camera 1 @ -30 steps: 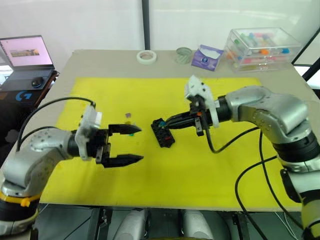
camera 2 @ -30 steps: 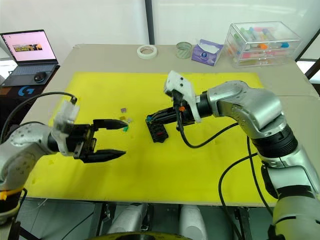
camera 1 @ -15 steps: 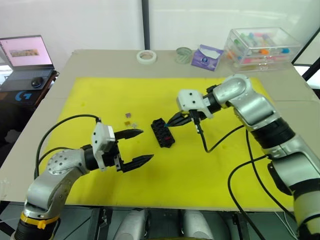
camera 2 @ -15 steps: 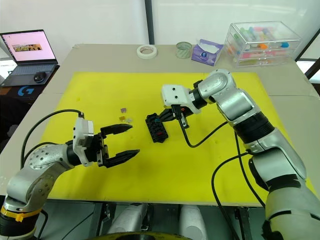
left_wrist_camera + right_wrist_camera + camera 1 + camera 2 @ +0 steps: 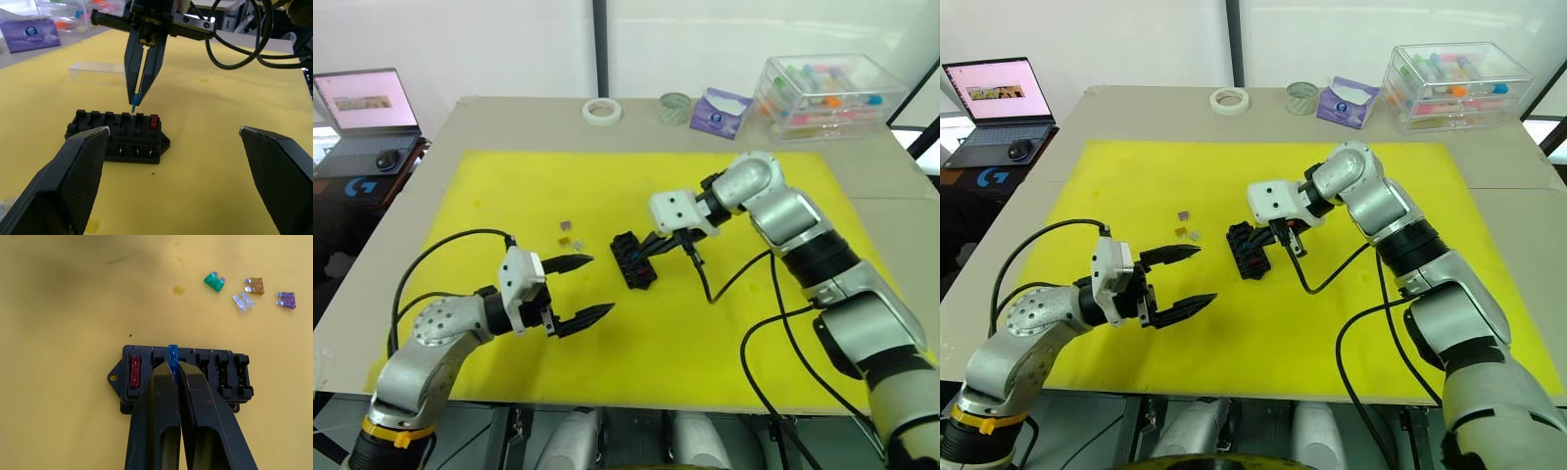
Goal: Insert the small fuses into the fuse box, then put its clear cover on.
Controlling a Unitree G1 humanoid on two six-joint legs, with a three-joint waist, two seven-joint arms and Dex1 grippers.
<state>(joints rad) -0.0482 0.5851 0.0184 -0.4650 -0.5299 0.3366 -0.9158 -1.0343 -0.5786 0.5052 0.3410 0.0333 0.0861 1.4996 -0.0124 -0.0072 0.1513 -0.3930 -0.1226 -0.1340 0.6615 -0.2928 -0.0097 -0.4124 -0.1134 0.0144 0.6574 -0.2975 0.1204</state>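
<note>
With right gripper (image 5: 172, 369) pinching the blue fuse (image 5: 172, 357) over the fuse box (image 5: 186, 377) slot beside the red fuse (image 5: 135, 372), next press straight down; left gripper (image 5: 578, 289) idles open.

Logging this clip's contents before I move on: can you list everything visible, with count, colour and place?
Fuse box: one, black, mid-mat; red fuse seated in an end slot.
Blue fuse: one, held over the next slot.
Loose fuses: four, green, orange, clear, purple, on the mat beside the box.
Clear cover: one, on the mat beyond the box.
Mat: one, yellow.
Tape roll, tube box, laptop: table edges.
Left end effector: open.
Right end effector: shut on the blue fuse.
</note>
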